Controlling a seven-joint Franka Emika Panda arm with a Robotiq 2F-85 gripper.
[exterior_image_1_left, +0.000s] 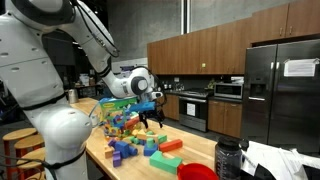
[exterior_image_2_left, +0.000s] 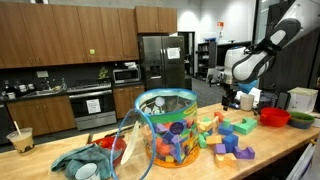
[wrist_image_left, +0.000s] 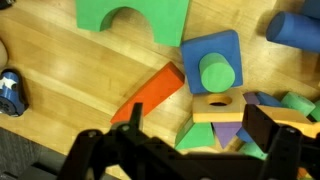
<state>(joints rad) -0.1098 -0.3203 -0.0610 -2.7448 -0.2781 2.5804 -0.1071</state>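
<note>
My gripper (wrist_image_left: 200, 130) is open and empty. It hovers above a pile of coloured foam blocks on the wooden table (wrist_image_left: 70, 70). Between the fingers lie a tan block with a hole (wrist_image_left: 225, 103), a green triangle (wrist_image_left: 205, 136) and a purple triangle (wrist_image_left: 232, 130). Just beyond are a blue square (wrist_image_left: 196, 52) with a green cylinder (wrist_image_left: 217, 73) on it, an orange block (wrist_image_left: 150, 95) and a green arch (wrist_image_left: 130, 14). Both exterior views show the gripper (exterior_image_1_left: 150, 112) (exterior_image_2_left: 232, 100) above the block pile (exterior_image_1_left: 140, 147) (exterior_image_2_left: 230, 135).
A clear tub of blocks (exterior_image_2_left: 168, 125) (exterior_image_1_left: 113, 115) stands on the table next to the pile. A red bowl (exterior_image_2_left: 275, 117) (exterior_image_1_left: 197, 172), a green bowl (exterior_image_2_left: 300, 119), a dark bottle (exterior_image_1_left: 228, 158), a teal cloth (exterior_image_2_left: 85, 158) and a cup with a straw (exterior_image_2_left: 20, 140) also stand there.
</note>
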